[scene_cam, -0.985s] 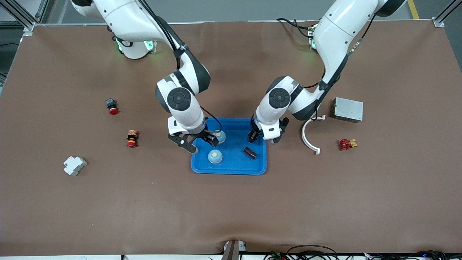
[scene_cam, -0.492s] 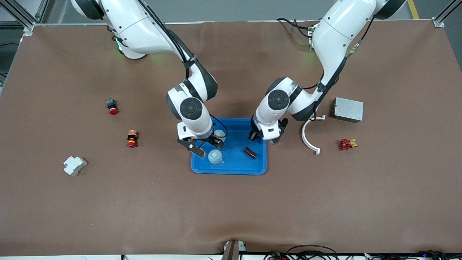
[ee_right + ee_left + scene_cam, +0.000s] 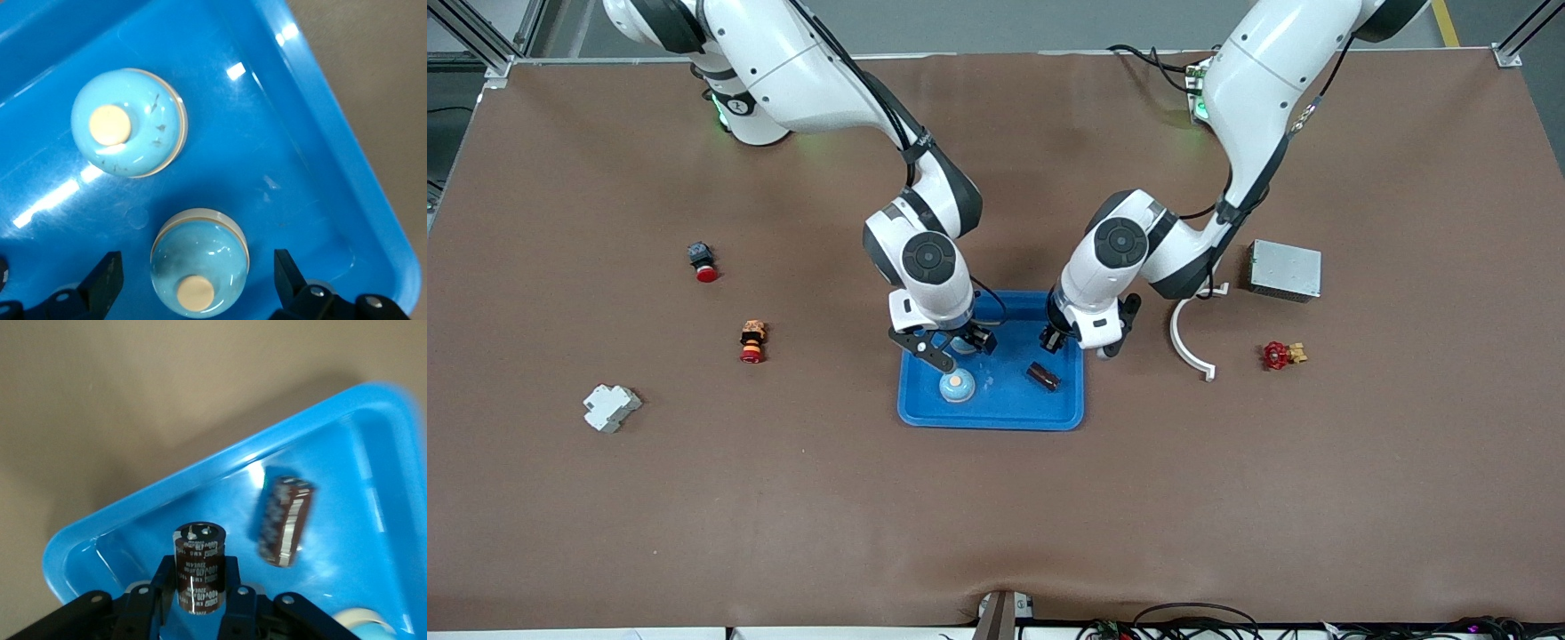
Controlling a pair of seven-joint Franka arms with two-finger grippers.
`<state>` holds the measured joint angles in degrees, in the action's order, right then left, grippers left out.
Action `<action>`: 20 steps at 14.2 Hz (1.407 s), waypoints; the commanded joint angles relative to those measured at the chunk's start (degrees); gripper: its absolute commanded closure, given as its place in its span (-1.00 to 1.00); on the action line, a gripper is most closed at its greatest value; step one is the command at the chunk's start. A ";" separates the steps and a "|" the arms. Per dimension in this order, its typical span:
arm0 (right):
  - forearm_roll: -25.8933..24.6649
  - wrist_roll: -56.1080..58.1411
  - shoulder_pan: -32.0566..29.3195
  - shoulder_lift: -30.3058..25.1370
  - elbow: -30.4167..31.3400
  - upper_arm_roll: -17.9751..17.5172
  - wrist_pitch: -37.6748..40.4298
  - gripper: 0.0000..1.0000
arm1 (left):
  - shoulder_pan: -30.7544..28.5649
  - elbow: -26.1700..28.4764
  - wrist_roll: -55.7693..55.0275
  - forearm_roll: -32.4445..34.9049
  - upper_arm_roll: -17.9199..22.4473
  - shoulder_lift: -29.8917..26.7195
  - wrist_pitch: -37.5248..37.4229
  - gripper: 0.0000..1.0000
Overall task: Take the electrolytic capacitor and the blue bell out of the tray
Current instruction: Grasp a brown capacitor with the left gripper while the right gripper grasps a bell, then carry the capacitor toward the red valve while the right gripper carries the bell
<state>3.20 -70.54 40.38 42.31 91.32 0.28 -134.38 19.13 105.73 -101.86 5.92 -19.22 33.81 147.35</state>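
Right gripper [image 3: 197, 273] spread wide over tray [image 3: 991, 425], blue bell [image 3: 199, 257] straight below between its fingers. Left gripper [image 3: 198, 590] clamps upright electrolytic capacitor [image 3: 198, 563]; lying capacitor [image 3: 285, 520] beside it.

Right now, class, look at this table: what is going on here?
Two robot arms work over the blue tray. The left hand is shut on an upright capacitor inside the tray; a second capacitor lies beside it. The right hand is open, its fingers on either side of one blue bell, with another bell next to it. All four pieces are in the tray.
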 commanded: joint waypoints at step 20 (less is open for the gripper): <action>5.57 13.10 -8.64 -3.54 -10.82 0.51 16.59 1.00 | -41.09 12.49 65.19 1.63 0.24 -13.17 -10.77 1.00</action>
<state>5.35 -64.50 35.16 41.71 80.40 1.46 -120.35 -19.76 118.18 -40.29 6.69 -18.48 19.14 134.72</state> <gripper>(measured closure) 0.370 0.665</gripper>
